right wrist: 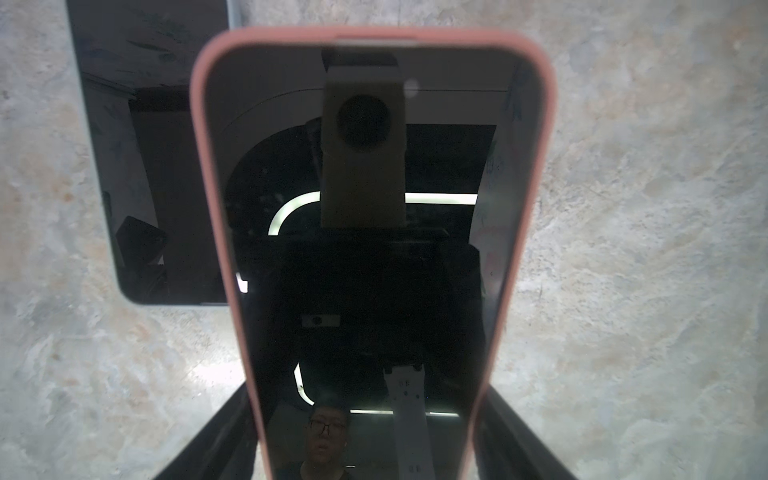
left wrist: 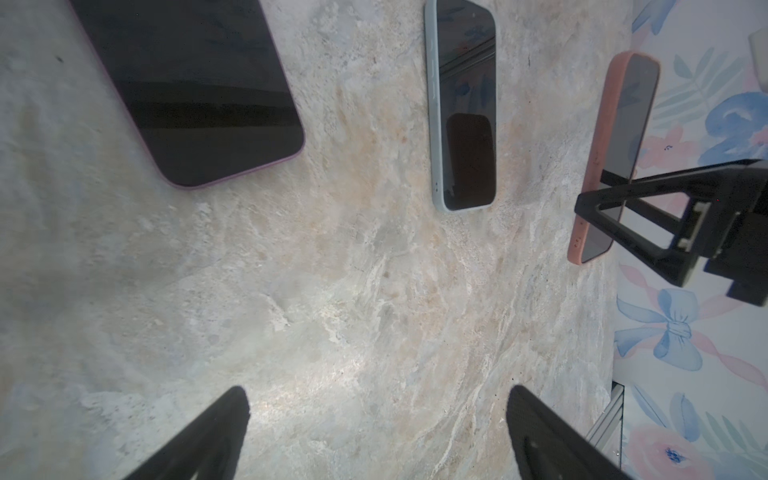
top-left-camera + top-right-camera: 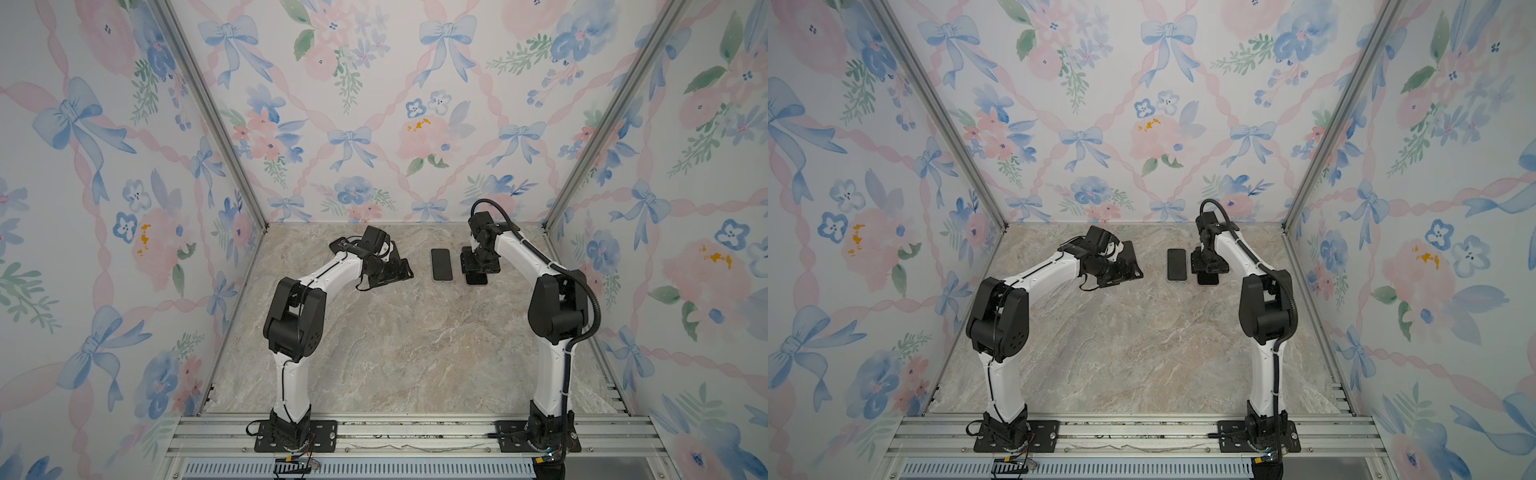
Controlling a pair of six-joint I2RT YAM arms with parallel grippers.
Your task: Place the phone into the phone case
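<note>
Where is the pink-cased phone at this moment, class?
In both top views the pink-cased phone lies flat on the table, toward the back right. It is straddled by the right tool, just right of the pale-cased phone.

On the marbled counter (image 3: 1142, 353), a dark phone (image 3: 1176, 264) lay flat, screen up, near the back wall (image 3: 1142, 104) with its bows and flowers. Just beside it, the right tool (image 3: 1209, 269) stood over a second phone (image 3: 1208, 282), of which only the near end showed. The left tool (image 3: 1124, 264) hung low, apart from both phones.
</note>
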